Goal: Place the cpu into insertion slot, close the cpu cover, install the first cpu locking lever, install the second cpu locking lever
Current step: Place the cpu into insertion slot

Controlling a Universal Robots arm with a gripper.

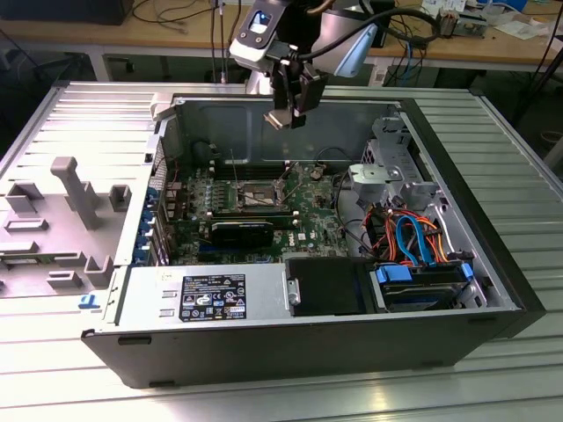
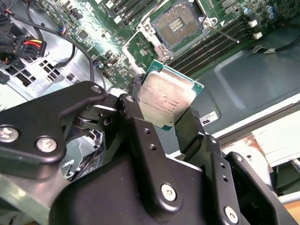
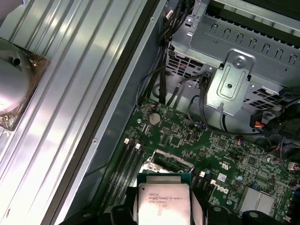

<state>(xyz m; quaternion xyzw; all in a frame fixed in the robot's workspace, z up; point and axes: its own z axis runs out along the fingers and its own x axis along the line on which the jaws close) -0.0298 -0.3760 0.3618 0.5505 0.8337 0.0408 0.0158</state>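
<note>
The small flat square silver-grey cpu is clamped at two edges by the black metal gripper, narrowed onto it, well above the silver-rimmed square insertion slot, whose dark centre is exposed.

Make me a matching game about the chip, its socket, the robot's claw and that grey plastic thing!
Things:
1. cpu
2. insertion slot
3. gripper
4. grey plastic holder

Descriptions:
A. empty, set in the green board
B. black, up above the open computer case
C. silver-topped, pinched by the gripper
D. outside the case, at the exterior view's left

Pairs: 1-C, 2-A, 3-B, 4-D
</note>
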